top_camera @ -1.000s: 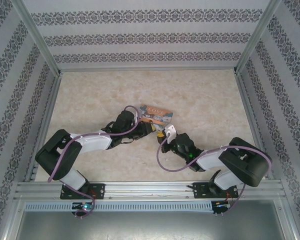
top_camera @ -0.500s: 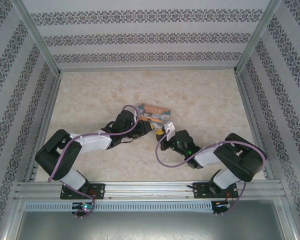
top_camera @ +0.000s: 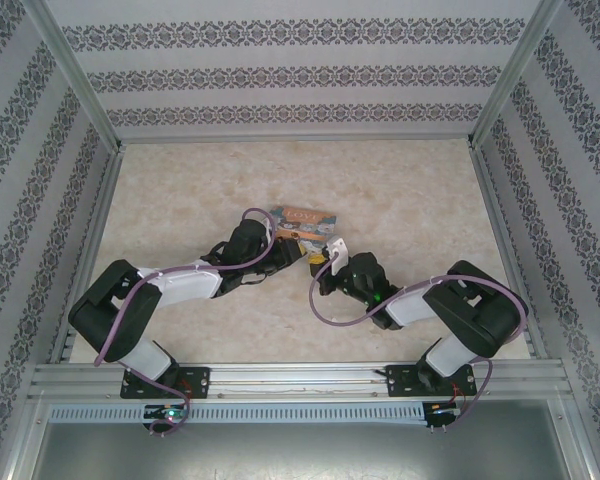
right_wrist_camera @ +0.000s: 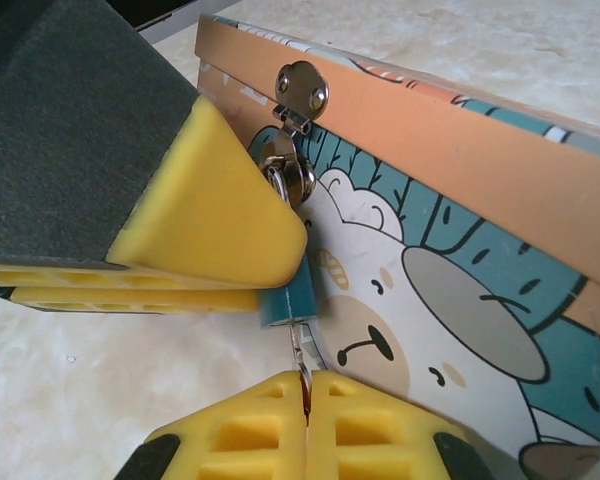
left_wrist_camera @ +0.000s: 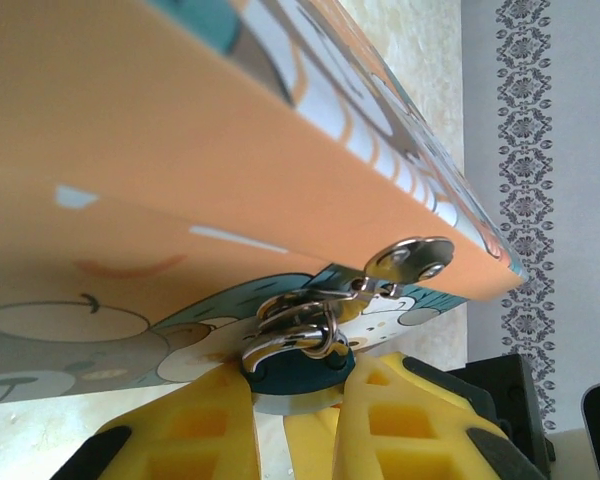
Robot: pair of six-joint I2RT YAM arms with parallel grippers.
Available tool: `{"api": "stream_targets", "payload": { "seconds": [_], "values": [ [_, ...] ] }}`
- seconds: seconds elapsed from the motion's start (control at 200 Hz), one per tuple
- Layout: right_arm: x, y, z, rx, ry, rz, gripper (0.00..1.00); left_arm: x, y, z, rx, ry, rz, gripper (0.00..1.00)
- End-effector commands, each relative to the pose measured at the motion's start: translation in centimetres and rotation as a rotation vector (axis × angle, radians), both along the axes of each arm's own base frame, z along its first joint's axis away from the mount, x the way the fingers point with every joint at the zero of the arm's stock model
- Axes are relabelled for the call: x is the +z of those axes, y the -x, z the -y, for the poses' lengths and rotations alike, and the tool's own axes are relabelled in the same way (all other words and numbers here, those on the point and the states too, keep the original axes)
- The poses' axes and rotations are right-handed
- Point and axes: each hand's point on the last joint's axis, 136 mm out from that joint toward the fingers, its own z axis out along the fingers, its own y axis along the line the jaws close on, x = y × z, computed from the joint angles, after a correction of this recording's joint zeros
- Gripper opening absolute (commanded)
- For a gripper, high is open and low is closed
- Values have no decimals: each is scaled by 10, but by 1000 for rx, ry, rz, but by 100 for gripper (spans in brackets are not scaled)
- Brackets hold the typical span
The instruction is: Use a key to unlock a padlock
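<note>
The padlock (right_wrist_camera: 288, 298) is tiny, with a teal body. Its silver shackle (left_wrist_camera: 292, 336) hangs through the hasp (right_wrist_camera: 302, 90) on the front of the cartoon "LOVE" box (top_camera: 302, 220). My left gripper (left_wrist_camera: 296, 392) is shut on the padlock (left_wrist_camera: 300, 368), one yellow pad on each side of the body. A thin metal key (right_wrist_camera: 297, 352) points up into the bottom of the padlock. The right gripper (right_wrist_camera: 305, 405) is shut on the key's lower end. In the top view the left gripper (top_camera: 298, 250) and right gripper (top_camera: 326, 268) meet at the box's near edge.
The box rests on the beige marbled table (top_camera: 180, 190) near its middle. Patterned walls (top_camera: 300, 75) and metal posts (top_camera: 70, 75) close in the back and sides. Both arms crowd the near centre, with open table to the far left and far right.
The right arm has pushed forward and left, carrying its gripper closer to the box. The box has shifted slightly left and away. The left arm has barely moved.
</note>
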Motion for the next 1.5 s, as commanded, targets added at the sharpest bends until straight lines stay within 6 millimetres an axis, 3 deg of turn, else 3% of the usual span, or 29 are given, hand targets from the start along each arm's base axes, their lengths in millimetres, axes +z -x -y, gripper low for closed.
{"api": "stream_targets", "payload": {
  "seconds": [0.0, 0.32, 0.415, 0.879, 1.034, 1.064, 1.264, 1.494],
  "values": [
    [73, -16, -24, 53, -174, 177, 0, 31, 20, 28, -147, 95, 34, 19],
    [90, -22, -29, 79, -220, 193, 0, 28, 21, 29, -152, 91, 28, 19],
    [86, -22, -30, 81, -213, 185, 0, 26, 21, 29, -150, 94, 28, 19],
    [14, -13, -6, 18, -111, -3, 0, 10, 13, 28, -124, 83, 26, 19],
    [3, -15, 1, 0, -94, -45, 0, 3, 8, 30, -122, 83, 23, 20],
    [-9, -8, 7, -2, -77, -78, 0, 1, 8, 31, -123, 82, 20, 20],
    [-30, -5, 11, -6, -59, -150, 0, -12, 1, 34, -119, 82, 7, 20],
    [-52, -2, 17, -21, -35, -220, 0, -28, 1, 31, -105, 68, -16, 28]
  ]
}}
